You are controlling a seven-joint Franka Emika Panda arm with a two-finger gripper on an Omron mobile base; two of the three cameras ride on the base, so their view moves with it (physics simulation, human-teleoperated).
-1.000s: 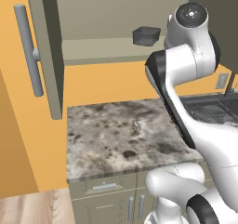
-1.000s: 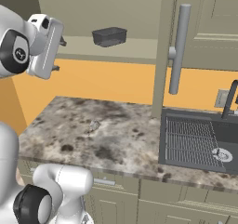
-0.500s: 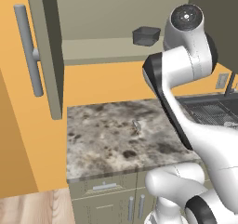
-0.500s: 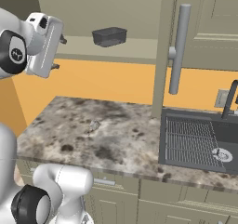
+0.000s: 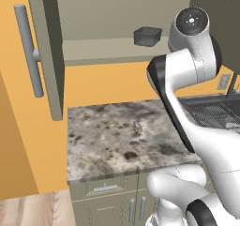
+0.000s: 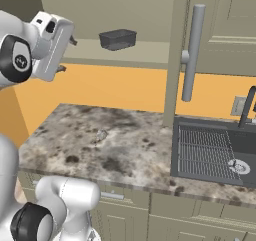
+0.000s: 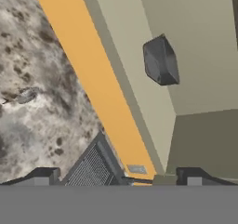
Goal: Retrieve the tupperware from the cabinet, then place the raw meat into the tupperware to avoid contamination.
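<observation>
The tupperware (image 5: pixel 147 36) (image 6: pixel 118 39) (image 7: pixel 161 60), a small dark see-through tub, sits on the shelf of the open cabinet (image 5: pixel 103 50) (image 6: pixel 145 52). My gripper (image 6: pixel 67 55) (image 7: pixel 120 176) hangs at about shelf height, out in front of the cabinet and left of the tub in the right base view. It is open wide with nothing between its fingers, well apart from the tub. A small pale lump, which looks like the raw meat (image 5: pixel 138 125) (image 6: pixel 101 134) (image 7: pixel 25 96), lies on the marbled counter (image 5: pixel 103 150).
Both cabinet doors stand open, with long bar handles (image 5: pixel 28 51) (image 6: pixel 192 52). To the right of the counter is a dark sink (image 6: pixel 210 155) with a faucet (image 6: pixel 247 107). A wall outlet (image 6: pixel 237 106) is on the orange backsplash. Low cabinets run below the counter.
The arm's upper joints have shifted very slightly. The gripper stays open in nearly the same place, and the tub and the lump have not moved.
</observation>
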